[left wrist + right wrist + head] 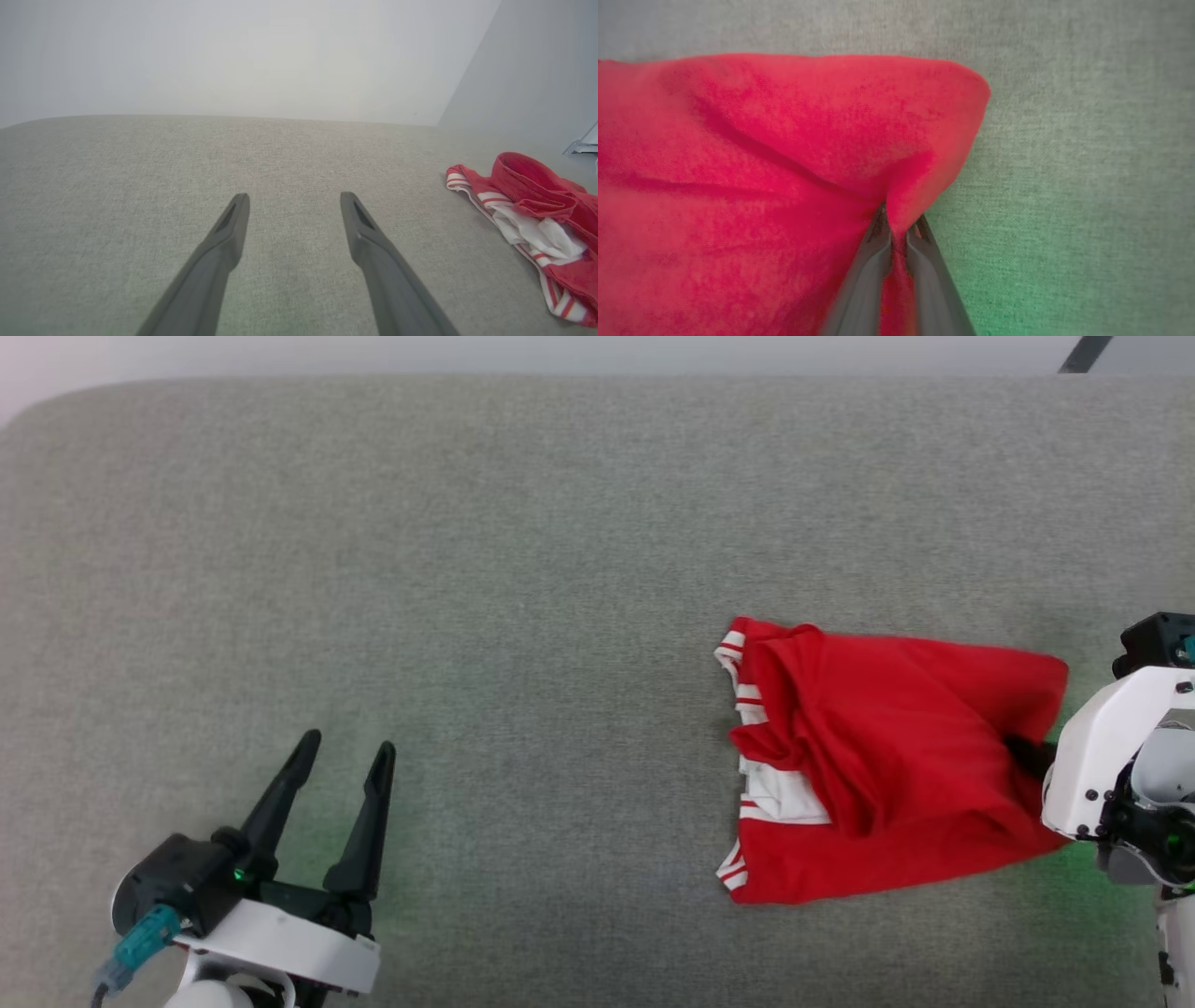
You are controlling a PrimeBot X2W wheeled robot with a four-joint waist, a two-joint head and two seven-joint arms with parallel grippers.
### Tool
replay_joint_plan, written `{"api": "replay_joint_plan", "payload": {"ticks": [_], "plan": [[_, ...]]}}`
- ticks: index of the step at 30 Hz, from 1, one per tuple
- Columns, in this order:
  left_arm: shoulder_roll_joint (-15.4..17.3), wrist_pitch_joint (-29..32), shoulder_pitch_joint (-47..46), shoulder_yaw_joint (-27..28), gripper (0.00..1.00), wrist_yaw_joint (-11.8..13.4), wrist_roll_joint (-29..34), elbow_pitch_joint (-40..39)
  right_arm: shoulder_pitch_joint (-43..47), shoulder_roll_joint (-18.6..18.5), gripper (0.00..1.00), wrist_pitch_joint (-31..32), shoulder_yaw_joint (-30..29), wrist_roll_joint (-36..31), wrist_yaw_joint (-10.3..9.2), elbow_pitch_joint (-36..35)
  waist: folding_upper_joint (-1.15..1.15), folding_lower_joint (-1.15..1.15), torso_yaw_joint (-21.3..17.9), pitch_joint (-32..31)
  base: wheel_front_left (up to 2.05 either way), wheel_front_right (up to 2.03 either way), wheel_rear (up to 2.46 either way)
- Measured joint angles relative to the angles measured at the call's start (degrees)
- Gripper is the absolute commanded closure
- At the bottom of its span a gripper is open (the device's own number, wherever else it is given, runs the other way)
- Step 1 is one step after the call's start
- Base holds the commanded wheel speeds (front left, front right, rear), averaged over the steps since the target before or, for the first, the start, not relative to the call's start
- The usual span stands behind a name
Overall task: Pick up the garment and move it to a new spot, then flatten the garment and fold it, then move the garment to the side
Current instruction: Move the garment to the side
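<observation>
On the right side of the grey surface (467,523) | garment (868,765) lies crumpled, one red fold pinched in my right gripper (899,223) | my left gripper (346,743) spread wide, empty, well apart | risk: shallow pinch may slip when I lift, dropping the cloth.

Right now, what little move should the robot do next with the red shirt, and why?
Probably lift the right gripper a little. It is pinched shut on a fold at the edge of the garment, which lies crumpled on the grey surface, so raising it should start the carry. The left gripper is open, apart.
</observation>
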Motion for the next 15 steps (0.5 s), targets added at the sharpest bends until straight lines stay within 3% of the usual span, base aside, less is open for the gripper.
{"api": "replay_joint_plan", "payload": {"ticks": [7, 15], "plan": [[0.37, 0.0, -0.26, -0.3, 0.0, 0.0, 0.01, -0.66, 2.45, -1.12, 1.0, -7.55, 0.46, 3.36, 0.0, -2.4, 0.0, 0.0, -2.61, -0.59, 0.0, 0.0, 0.0], [2.61, 0.01, -2.6, -1.7, 0.0, 0.0, 0.3, -2.45, 4.7, -4.09, 1.0, -12.07, -5.83, 4.22, 0.0, -4.61, 0.0, 0.0, -7.34, -0.04, 0.0, 0.0, 0.0]]}}
